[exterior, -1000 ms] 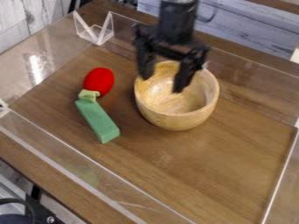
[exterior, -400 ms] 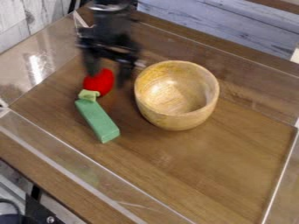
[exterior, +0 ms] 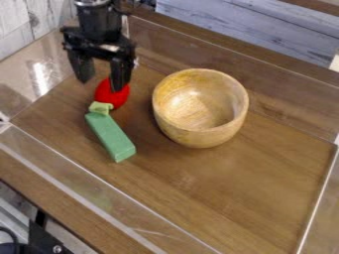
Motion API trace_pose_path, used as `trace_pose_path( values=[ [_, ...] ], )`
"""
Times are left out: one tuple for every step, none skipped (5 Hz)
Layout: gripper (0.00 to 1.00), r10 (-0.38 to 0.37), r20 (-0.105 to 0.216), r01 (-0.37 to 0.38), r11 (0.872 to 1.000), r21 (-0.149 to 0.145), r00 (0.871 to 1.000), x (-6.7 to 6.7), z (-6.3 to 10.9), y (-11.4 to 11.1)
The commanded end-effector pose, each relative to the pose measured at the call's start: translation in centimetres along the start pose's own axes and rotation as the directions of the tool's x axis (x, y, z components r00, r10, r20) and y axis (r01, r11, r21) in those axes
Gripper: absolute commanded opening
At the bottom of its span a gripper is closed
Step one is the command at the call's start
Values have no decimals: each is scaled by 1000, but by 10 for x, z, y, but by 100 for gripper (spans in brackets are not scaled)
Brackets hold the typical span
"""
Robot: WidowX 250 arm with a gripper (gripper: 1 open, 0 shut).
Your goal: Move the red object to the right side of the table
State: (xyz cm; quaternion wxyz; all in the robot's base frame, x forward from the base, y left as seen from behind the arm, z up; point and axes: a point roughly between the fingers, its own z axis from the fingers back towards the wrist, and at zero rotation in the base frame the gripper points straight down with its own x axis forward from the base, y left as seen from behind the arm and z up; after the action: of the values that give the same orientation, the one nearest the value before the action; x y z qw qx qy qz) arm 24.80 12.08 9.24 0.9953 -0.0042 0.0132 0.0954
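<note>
Red toy strawberry (exterior: 111, 93): located left of the wooden bowl (exterior: 200, 107), stem end near the green block (exterior: 110, 137). Gripper (exterior: 101, 72): positioned at the strawberry's far side, fingers spread wide — contact cannot be determined. Table (exterior: 236, 189): bare wood extends right of and in front of the bowl — clear acrylic walls (exterior: 322, 203) line the edges. Bowl interior: no contents visible.

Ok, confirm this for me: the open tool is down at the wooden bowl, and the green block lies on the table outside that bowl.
Not quite: the camera view now shows the open tool at the red toy, not at the wooden bowl. The green block does lie on the table, outside the bowl.
</note>
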Motion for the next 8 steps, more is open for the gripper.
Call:
trace_pose_path(
  values=[
    [100, -17, 69, 16, 1000, 8, 997, 17, 9, 3],
    [100, -39, 73, 39, 999, 6, 997, 26, 4, 2],
    [100, -53, 75, 53, 999, 2, 996, 23, 1, 4],
    [100, -66, 75, 67, 998, -4, 995, 19, -3, 8],
    [100, -76, 78, 77, 997, -11, 994, 16, -5, 11],
    [100, -120, 81, 122, 992, -12, 989, 22, -10, 5],
    [100, -162, 81, 164, 986, -10, 983, 28, -16, -3],
    [100, -163, 84, 165, 986, -12, 983, 29, -23, -4]
  ],
)
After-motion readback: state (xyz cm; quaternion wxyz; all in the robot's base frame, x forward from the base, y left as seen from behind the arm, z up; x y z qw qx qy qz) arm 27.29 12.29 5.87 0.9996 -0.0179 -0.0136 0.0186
